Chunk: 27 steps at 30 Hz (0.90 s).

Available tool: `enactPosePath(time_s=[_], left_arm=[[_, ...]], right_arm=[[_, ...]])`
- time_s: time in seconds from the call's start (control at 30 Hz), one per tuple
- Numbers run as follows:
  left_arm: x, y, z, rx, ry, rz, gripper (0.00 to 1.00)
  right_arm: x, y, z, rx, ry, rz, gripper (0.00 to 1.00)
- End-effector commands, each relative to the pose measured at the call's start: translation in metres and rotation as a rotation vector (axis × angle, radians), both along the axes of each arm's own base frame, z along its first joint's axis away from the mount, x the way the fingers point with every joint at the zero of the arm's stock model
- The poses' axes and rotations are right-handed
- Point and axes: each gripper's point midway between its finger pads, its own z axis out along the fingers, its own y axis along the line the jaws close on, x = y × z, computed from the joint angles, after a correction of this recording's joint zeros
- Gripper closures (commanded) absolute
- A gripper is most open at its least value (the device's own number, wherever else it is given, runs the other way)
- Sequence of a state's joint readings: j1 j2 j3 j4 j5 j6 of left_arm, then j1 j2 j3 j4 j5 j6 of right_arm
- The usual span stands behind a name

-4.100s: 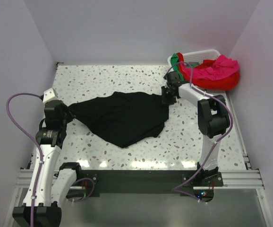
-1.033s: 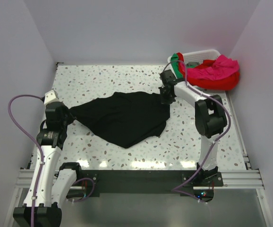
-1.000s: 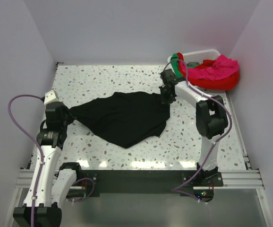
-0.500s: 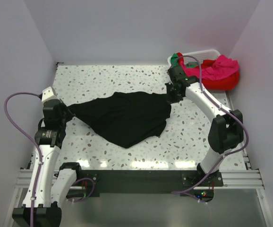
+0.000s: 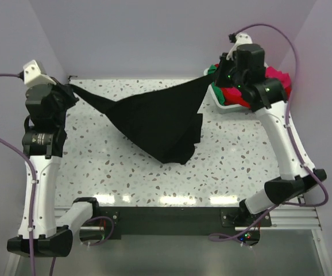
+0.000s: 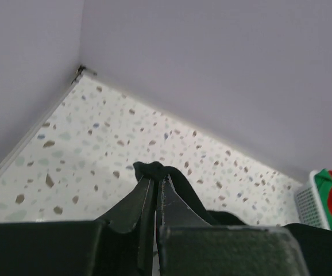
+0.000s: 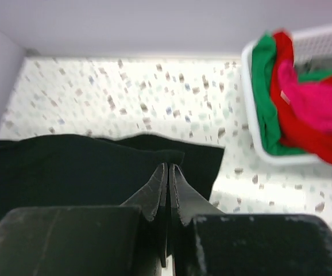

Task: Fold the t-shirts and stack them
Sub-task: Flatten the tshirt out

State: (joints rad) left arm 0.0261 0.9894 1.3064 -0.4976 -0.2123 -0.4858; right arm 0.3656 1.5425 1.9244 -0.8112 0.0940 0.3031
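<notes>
While wrist views show pinched corners, overhead shows black t-shirt (image 5: 160, 121) stretched.

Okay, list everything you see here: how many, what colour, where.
table: one, white speckled, under everything
basket: one, white, far right corner
black t-shirt: one, black, held taut above the table
red t-shirt: one, red, in the basket
magenta-pink t-shirt: one, pink, on the red one
green t-shirt: one, green, basket's left end
cables: two, purple, off the arms
left gripper: one, black, shut on the black t-shirt
right gripper: one, black, shut on the black t-shirt
</notes>
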Motion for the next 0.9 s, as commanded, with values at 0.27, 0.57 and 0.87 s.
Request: enactPosePath(time_s=[0.27, 0.57, 0.87], left_arm=[[-0.109, 0.018, 0.224, 0.084, -0.565, 0.108, 1.00], [-0.073, 0.000, 0.229, 0.127, -0.592, -0.004, 1.00], [0.016, -0.015, 0.210, 0.160, -0.519, -0.114, 1.00]], right_arm=[[-0.092, -0.050, 0.222, 0.128, -0.657, -0.044, 1.00], [-0.054, -0.037, 0.200, 0.130, -0.620, -0.056, 1.00], [0.006, -0.008, 0.174, 0.137, -0.552, -0.028, 1.00]])
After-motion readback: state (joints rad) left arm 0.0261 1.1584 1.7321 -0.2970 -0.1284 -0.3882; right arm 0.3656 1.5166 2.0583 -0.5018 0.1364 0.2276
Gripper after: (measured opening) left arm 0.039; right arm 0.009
